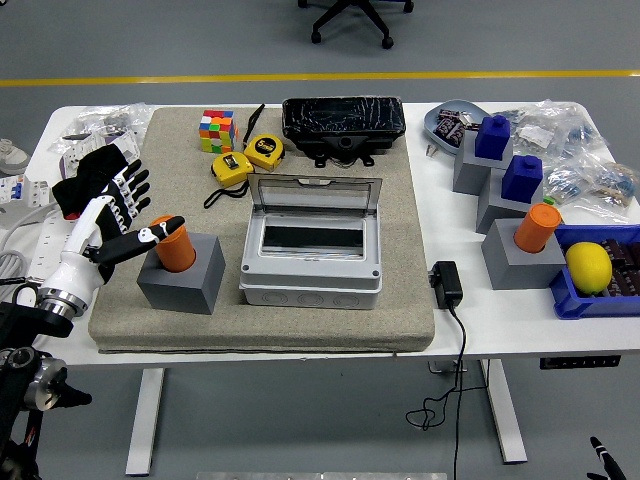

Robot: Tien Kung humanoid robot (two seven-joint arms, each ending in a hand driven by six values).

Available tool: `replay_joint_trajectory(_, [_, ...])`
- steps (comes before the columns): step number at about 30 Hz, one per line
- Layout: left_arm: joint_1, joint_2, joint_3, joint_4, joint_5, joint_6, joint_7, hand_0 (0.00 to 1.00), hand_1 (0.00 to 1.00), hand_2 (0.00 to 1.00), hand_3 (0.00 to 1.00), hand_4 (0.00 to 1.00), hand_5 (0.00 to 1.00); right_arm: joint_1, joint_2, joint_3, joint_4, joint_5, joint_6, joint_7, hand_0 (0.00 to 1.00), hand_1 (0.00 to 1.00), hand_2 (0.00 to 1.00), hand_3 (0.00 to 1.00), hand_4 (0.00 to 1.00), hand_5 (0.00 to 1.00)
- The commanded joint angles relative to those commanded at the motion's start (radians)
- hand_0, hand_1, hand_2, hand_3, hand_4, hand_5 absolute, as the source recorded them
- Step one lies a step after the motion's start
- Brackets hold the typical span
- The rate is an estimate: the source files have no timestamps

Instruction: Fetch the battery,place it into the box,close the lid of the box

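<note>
Left hand point(122, 205) at the table's point(300, 345) left side, fingers spread, thumb touching the orange battery point(177, 245) without gripping. Battery stands upright in a grey block point(182, 278). Box point(311, 255) just beside, lid raised.

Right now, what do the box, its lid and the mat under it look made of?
Box: looks like grey moulded plastic, matte. Lid: smoky translucent plastic, since the mat shows dimly through it. Mat: beige fabric or felt, a fuzzy, dull surface; which one is unclear.
</note>
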Motion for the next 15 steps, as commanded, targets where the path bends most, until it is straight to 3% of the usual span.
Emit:
replay_joint_trajectory(1, [0.000, 0.000, 0.001, 0.000, -0.003, -0.003, 0.001, 0.905, 0.994, 0.983, 0.933, 0.998, 0.002, 0.000, 0.000, 0.000, 0.000, 0.000, 0.000, 0.000, 0.882, 0.794, 0.762, 0.792, 0.998, 0.998])
replay_joint_trajectory(7, [-0.007, -0.010, 0.018, 0.016, 0.005, -0.023, 0.004, 0.905, 0.994, 0.983, 0.933, 0.998, 0.002, 0.001, 0.002, -0.004, 0.000, 0.008, 0.001, 0.003, 0.882, 0.794, 0.762, 0.792, 0.998, 0.998])
replay_joint_trajectory(15, [-0.010, -0.014, 0.042, 0.029, -0.004, 0.000, -0.017, 0.895, 0.970, 0.942, 0.899, 0.998, 0.002, -0.002, 0.003, 0.006, 0.000, 0.000, 0.000, 0.001, 0.883, 0.794, 0.761, 0.791, 0.998, 0.998])
